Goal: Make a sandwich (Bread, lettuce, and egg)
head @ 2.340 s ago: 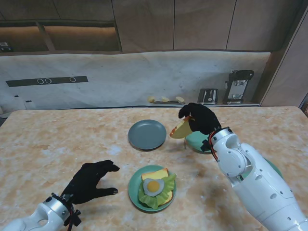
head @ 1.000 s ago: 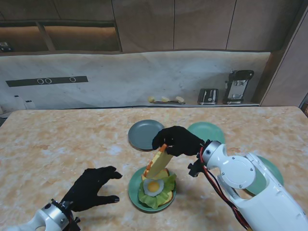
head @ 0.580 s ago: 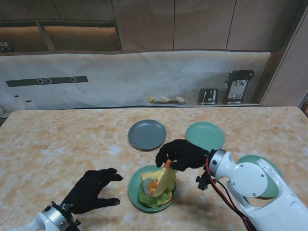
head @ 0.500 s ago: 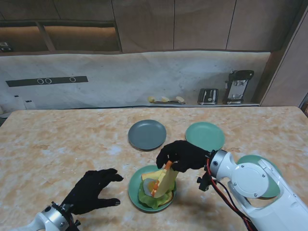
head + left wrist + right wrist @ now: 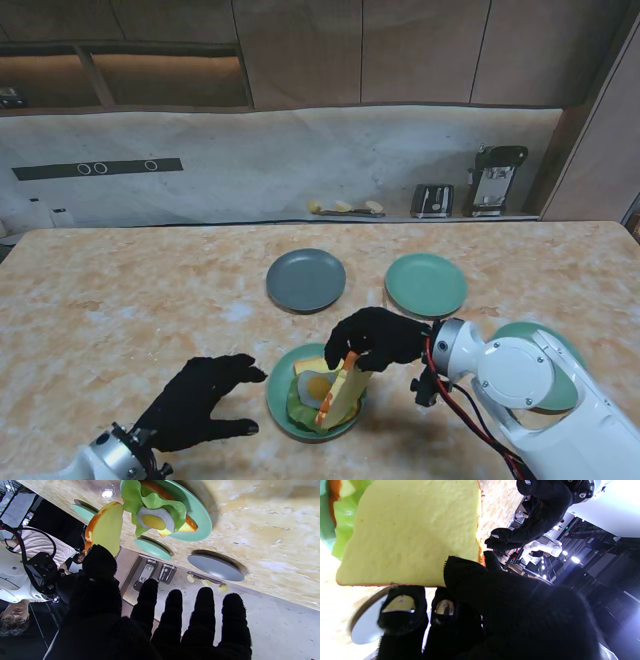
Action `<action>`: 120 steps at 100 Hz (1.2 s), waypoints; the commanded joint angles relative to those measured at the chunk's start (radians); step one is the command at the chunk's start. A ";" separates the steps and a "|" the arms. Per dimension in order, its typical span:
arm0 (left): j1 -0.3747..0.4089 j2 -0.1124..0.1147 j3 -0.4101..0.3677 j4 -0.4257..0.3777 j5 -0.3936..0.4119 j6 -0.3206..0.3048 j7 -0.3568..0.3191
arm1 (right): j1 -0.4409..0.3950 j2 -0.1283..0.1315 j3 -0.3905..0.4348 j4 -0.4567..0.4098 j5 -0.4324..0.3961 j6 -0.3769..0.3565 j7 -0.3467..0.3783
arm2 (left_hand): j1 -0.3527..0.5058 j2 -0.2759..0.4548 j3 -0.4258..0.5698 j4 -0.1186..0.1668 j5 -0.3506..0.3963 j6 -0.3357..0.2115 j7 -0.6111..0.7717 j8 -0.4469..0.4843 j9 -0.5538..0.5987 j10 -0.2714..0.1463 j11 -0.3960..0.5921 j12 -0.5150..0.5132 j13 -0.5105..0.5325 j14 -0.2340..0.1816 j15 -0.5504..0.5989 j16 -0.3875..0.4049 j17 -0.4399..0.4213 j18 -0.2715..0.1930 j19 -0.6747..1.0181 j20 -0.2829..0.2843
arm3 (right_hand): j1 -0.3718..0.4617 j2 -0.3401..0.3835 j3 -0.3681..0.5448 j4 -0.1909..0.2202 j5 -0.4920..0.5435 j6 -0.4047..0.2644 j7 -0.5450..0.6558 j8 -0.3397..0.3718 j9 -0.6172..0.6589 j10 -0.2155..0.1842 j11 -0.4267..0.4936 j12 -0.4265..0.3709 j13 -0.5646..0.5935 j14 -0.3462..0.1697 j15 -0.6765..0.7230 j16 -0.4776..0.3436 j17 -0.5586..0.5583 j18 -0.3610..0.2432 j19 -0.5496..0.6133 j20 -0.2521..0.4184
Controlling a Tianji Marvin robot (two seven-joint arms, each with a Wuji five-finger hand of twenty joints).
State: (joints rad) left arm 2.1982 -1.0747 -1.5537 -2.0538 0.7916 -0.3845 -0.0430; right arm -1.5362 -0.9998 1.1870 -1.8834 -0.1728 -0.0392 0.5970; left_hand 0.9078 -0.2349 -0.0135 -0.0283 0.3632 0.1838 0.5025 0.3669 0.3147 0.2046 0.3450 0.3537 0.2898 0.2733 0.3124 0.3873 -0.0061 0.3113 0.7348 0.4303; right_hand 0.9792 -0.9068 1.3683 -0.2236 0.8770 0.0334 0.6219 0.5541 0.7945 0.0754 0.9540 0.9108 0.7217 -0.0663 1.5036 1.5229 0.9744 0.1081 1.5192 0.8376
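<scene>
Since a moment ago my right robot hand (image 5: pixel 375 338), gripping the top bread slice (image 5: pixel 341 391), has lowered it tilted onto the egg (image 5: pixel 317 384) and lettuce (image 5: pixel 160 503); my left robot hand (image 5: pixel 200 402) is held open above the counter (image 5: pixel 120 300).

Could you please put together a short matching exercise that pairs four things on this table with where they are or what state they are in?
Things:
1. top bread slice
2. fried egg
3. grey plate
4. left hand

States:
A. bare, farther from me than the sandwich plate
B. tilted on edge, pinched by the right hand
C. fingers apart, holding nothing, left of the sandwich plate
D. lying on the lettuce

Pairs: 1-B, 2-D, 3-A, 4-C
</scene>
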 commanded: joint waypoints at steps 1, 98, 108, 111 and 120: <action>0.010 0.000 0.005 -0.009 -0.005 -0.005 -0.018 | 0.004 0.001 -0.009 0.011 -0.002 0.006 0.025 | 0.001 0.033 -0.009 -0.005 0.013 -0.019 0.005 0.010 -0.007 -0.011 0.000 0.009 -0.002 -0.009 0.010 0.017 -0.006 0.006 0.008 0.022 | 0.046 -0.054 0.058 -0.008 0.027 0.006 -0.010 0.012 0.043 0.130 0.008 0.029 0.026 -0.060 0.005 0.047 0.034 -0.027 0.057 0.033; 0.010 0.000 -0.008 -0.001 -0.042 -0.009 -0.035 | 0.239 -0.007 -0.202 0.174 -0.029 -0.020 0.023 | 0.001 0.033 -0.008 -0.005 0.014 -0.021 0.003 0.009 -0.008 -0.013 -0.002 0.008 -0.004 -0.011 0.008 0.015 -0.006 0.005 0.008 0.022 | 0.026 -0.028 0.032 -0.004 0.036 -0.023 -0.036 0.009 0.062 0.098 -0.042 0.020 0.019 -0.047 -0.037 0.047 0.005 -0.066 0.043 0.062; 0.012 -0.001 -0.011 0.000 -0.044 -0.010 -0.033 | 0.258 -0.011 -0.225 0.192 -0.020 -0.021 0.014 | 0.001 0.033 -0.008 -0.005 0.016 -0.021 0.003 0.009 -0.003 -0.008 -0.001 0.008 -0.004 -0.009 0.008 0.015 -0.006 0.005 0.008 0.022 | 0.016 -0.014 0.014 0.001 0.033 -0.029 -0.045 -0.001 0.063 0.089 -0.062 0.006 0.016 -0.032 -0.067 0.047 -0.017 -0.066 0.030 0.059; 0.012 -0.001 -0.012 0.001 -0.044 -0.010 -0.033 | 0.264 -0.012 -0.232 0.196 -0.020 -0.022 0.012 | 0.002 0.032 -0.008 -0.005 0.016 -0.020 0.003 0.009 -0.005 -0.011 -0.002 0.008 -0.004 -0.008 0.008 0.015 -0.006 0.005 0.008 0.022 | 0.015 -0.012 0.012 0.002 0.033 -0.028 -0.046 -0.003 0.063 0.088 -0.065 0.004 0.016 -0.031 -0.068 0.047 -0.020 -0.066 0.028 0.058; 0.014 -0.001 -0.014 0.002 -0.046 -0.011 -0.033 | 0.280 -0.013 -0.251 0.210 -0.021 -0.027 0.011 | 0.002 0.033 -0.008 -0.005 0.015 -0.022 0.002 0.009 -0.004 -0.011 -0.002 0.008 -0.003 -0.009 0.008 0.015 -0.006 0.005 0.008 0.022 | 0.004 -0.006 0.005 0.008 0.028 -0.029 -0.051 -0.009 0.062 0.083 -0.071 0.000 0.014 -0.027 -0.080 0.047 -0.028 -0.069 0.023 0.055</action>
State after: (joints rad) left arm 2.2001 -1.0740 -1.5652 -2.0548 0.7472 -0.3921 -0.0627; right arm -1.2590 -1.0012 0.9455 -1.6811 -0.1930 -0.0599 0.5940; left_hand 0.9076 -0.2349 -0.0135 -0.0283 0.3632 0.1835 0.5025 0.3669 0.3147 0.2046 0.3451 0.3538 0.2898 0.2733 0.3124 0.3873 -0.0061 0.3113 0.7348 0.4304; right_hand 0.9782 -0.9150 1.3669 -0.2236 0.9022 0.0299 0.5831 0.5556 0.8150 0.0839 0.8823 0.9102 0.7355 -0.0519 1.4298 1.5230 0.9474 0.0727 1.5299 0.8734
